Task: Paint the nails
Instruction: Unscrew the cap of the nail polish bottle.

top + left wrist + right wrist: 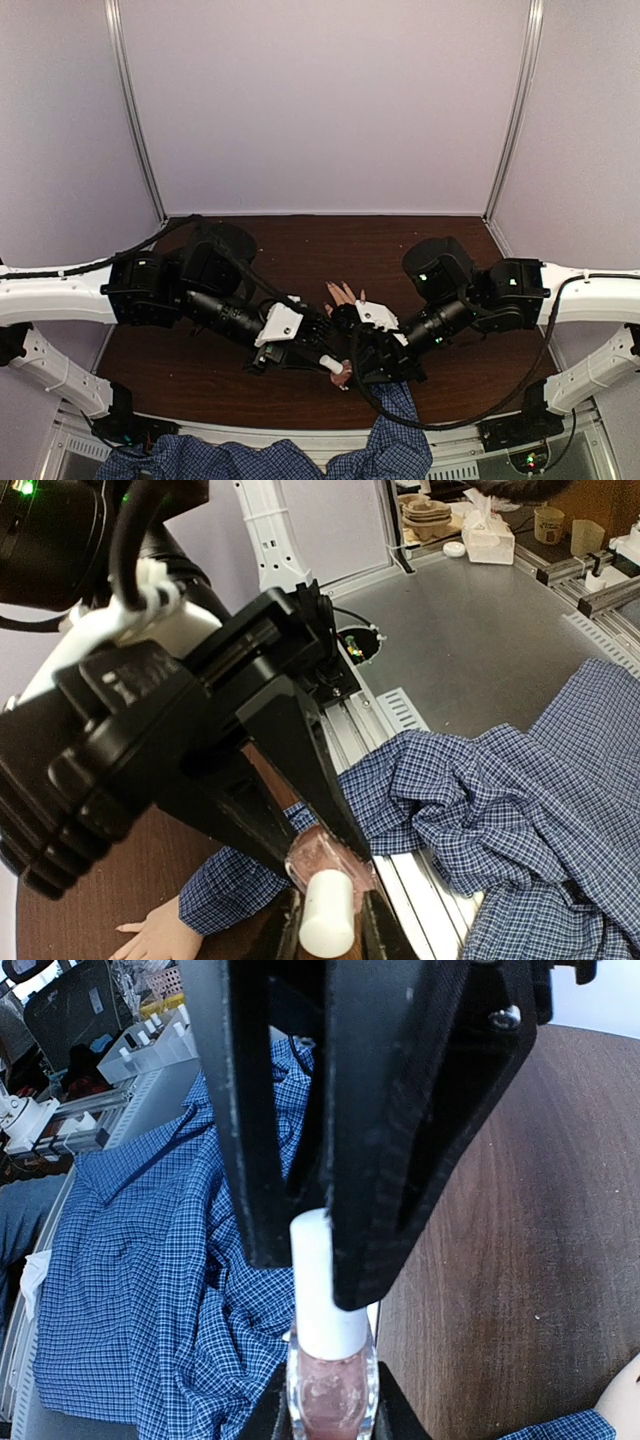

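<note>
From above, a light-skinned human hand (343, 296) in a blue checked sleeve (392, 425) lies flat on the dark wooden table (300, 250). Its tiny fingernails (334, 288) point away between both arms.

In the left wrist view, the left gripper (328, 935) pinches a white cap (326, 915).

In the right wrist view, the right gripper (325, 1422) clamps the pinkish glass nail-polish bottle (325, 1390).
</note>
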Motion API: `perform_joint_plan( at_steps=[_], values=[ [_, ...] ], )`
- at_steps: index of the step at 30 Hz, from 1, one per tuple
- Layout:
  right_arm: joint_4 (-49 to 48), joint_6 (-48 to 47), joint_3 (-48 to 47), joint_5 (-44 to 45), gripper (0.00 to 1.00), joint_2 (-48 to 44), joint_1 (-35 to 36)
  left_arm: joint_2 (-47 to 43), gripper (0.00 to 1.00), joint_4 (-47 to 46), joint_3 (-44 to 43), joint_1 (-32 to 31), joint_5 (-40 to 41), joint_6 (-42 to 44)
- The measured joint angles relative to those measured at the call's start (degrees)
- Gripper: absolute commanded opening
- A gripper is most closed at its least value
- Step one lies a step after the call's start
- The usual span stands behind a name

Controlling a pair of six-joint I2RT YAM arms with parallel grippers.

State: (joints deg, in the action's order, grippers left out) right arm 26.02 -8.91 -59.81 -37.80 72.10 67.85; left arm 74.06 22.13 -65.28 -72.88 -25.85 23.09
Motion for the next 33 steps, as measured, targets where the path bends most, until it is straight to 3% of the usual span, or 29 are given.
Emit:
perform_joint_plan(
  at_steps=[8, 21, 33],
  values=[
    [0.4, -0.4, 0.0, 1.1, 0.00, 0.0, 0.0, 0.3, 0.00, 0.1, -0.1, 0.0, 1.3, -1.9],
    [2.1, -2.0, 1.6, 16.7, 0.00, -3.9, 0.0, 4.0, 0.00, -3.0, -1.9, 0.0, 12.2, -17.2],
    [0.5, -3.2, 3.5, 32.6, 0.00, -4.3, 0.1, 8.4, 0.00, -8.1, -2.8, 0.0, 25.9, -39.6]
  ],
)
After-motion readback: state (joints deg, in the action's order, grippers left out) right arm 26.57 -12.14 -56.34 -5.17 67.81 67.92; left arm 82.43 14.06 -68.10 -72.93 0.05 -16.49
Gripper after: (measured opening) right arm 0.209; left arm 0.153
